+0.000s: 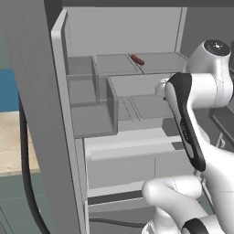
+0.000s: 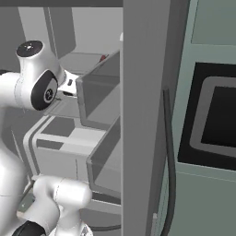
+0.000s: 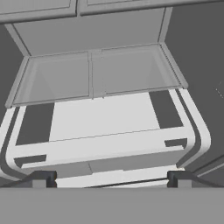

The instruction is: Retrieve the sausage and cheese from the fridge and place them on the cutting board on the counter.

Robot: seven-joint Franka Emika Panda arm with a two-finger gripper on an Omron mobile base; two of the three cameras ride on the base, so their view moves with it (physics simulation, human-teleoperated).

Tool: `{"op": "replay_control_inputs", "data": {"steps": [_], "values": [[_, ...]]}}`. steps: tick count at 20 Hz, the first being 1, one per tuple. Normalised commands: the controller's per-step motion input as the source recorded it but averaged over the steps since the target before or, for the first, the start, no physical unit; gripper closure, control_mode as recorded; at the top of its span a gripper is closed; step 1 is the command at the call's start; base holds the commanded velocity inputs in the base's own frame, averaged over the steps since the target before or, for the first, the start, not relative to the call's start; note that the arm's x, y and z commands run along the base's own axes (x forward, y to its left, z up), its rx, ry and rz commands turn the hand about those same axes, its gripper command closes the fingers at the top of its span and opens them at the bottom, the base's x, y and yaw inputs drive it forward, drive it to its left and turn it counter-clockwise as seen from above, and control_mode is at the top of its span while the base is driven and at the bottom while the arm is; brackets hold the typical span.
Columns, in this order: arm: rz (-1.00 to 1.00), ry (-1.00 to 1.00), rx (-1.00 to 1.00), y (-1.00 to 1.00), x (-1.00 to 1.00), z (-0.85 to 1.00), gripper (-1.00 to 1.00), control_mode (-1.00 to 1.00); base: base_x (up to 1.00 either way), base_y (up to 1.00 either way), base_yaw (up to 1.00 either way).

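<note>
Here the gripper point(image 3: 112, 178) stands with its two dark tips wide apart and nothing between them, looking down on flat, smooth grey shelves point(image 3: 94, 76) inside the open fridge point(image 1: 123, 27). The sausage point(image 1: 137, 59), a thin dark red cylinder, lies on an upper shelf near the pale back wall, clear of the white arm point(image 1: 201, 77). Beside the fridge's grey door, a beige counter point(image 1: 10, 141) shows at left.

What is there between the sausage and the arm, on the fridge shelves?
In the left base view, bare grey shelf lies between the sausage and the arm; nothing stands there.
</note>
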Motion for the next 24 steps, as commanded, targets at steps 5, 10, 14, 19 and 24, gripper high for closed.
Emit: {"op": "replay_control_inputs", "data": {"steps": [5,10,14,19,24], "values": [[0.05,-0.03,0.02,0.03,0.11,0.25,-1.00,-1.00,0.00,0.00,0.00],[0.01,0.00,0.00,0.00,0.10,0.47,-1.00,-1.00,0.00,0.00,0.00],[0.00,0.06,0.00,0.00,0.33,0.43,-1.00,-1.00,0.00,0.00,0.00],[0.01,-0.04,-0.03,0.01,0.77,-0.11,-1.00,-1.00,0.00,0.00,0.00],[0.01,-0.10,-0.05,0.01,0.72,0.00,-1.00,-1.00,0.00,0.00,0.00]]}}
